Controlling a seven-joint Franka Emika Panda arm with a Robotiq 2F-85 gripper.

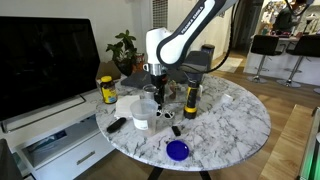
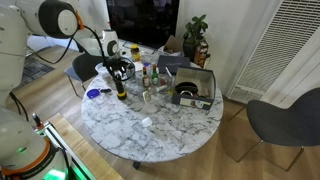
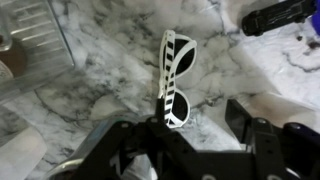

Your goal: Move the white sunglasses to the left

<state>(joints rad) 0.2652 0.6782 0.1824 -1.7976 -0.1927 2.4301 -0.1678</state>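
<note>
In the wrist view the white sunglasses [image 3: 176, 70] lie on the marble table, with a white frame, two dark lenses and a striped arm. My gripper [image 3: 195, 125] is open, its two black fingers wide apart. The near lens sits just beside one finger, inside the gap, and the other finger stands well away from the glasses. In both exterior views the gripper [image 1: 160, 92] [image 2: 118, 72] hangs low over the table near the bottles. The sunglasses can be made out in the first of those views.
A blue disc [image 1: 178, 150] [image 2: 93, 93] lies near the table edge. A black and yellow flashlight [image 1: 190, 100], a yellow jar [image 1: 107, 90] and a white cup [image 1: 140, 118] stand close to the gripper. A dark object [image 3: 280, 15] lies beyond the glasses. A black box [image 2: 192, 88] sits farther across the table.
</note>
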